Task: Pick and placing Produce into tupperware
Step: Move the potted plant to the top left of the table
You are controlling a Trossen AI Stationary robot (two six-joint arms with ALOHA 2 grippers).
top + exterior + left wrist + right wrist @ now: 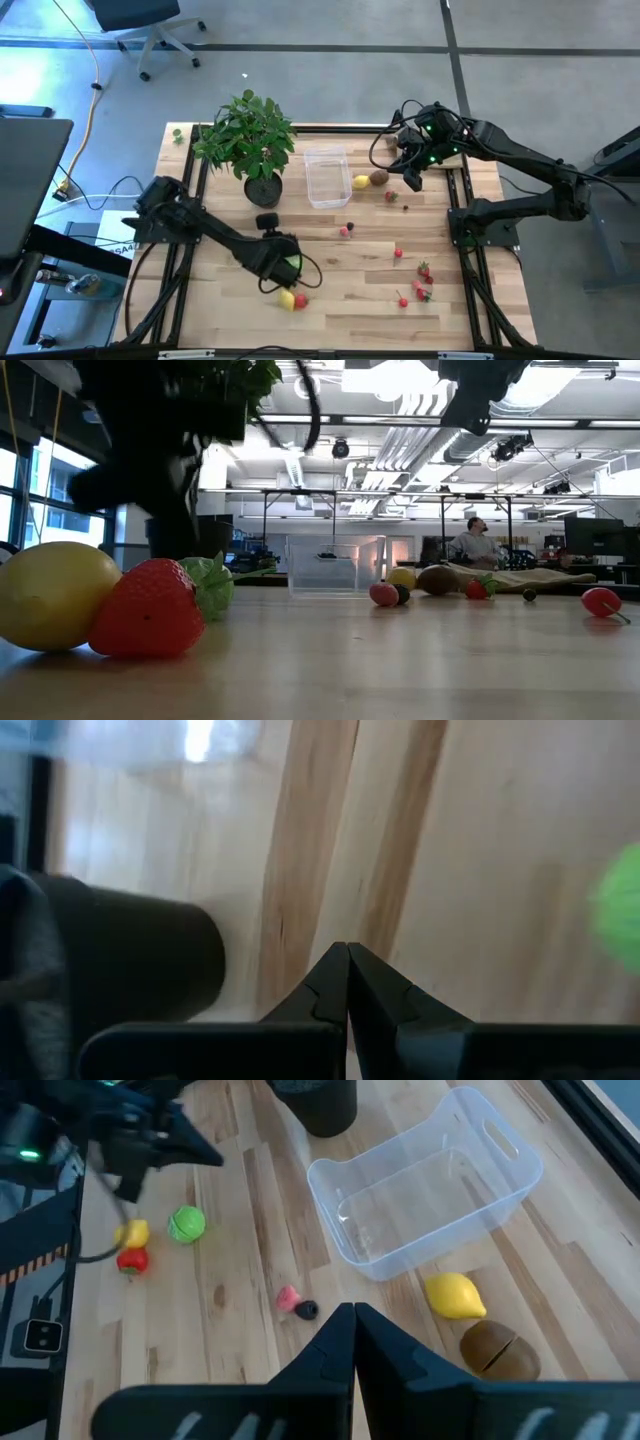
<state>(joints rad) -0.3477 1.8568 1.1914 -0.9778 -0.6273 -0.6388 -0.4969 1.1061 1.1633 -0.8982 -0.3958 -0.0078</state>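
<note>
Two grippers, both clenched on nothing, and the tupperware (pixel 327 176) looks empty, so pretty much the whole job is still ahead

From above: the left gripper (pixel 285 268) sits low over a green round piece (pixel 291 265), with a lemon (pixel 287 298) and a strawberry (pixel 301 299) just on the near side of it. My guess is it'll need to open up before going down, otherwise closed tips just shove the green one along the wooden table (pixel 340 270). The right gripper (pixel 411 181) hangs far right, near another lemon (pixel 361 181) and a kiwi (pixel 378 178) right beside the tub. Red berries are scattered near right, some close together, and being round they could easily roll if nudged. The potted plant (pixel 247 140) stands left of the tub, so its leaves might catch an arm reaching over

Table level: big lemon (pixel 50 595) and strawberry (pixel 148 610) up close on the left, tub (pixel 335 565) farther back. Behind is an open lab, bright ceiling lights, benches, a person seated far off

Left wrist: fingertips (pixel 348 982) pressed together over bare planks, green blur at the edge

Right wrist: fingers (pixel 352 1342) shut too, tub (pixel 425 1180) lying ahead with the lemon (pixel 455 1295) and kiwi (pixel 497 1348) beside it. That thin tub looks light, a bump could slide it
</note>
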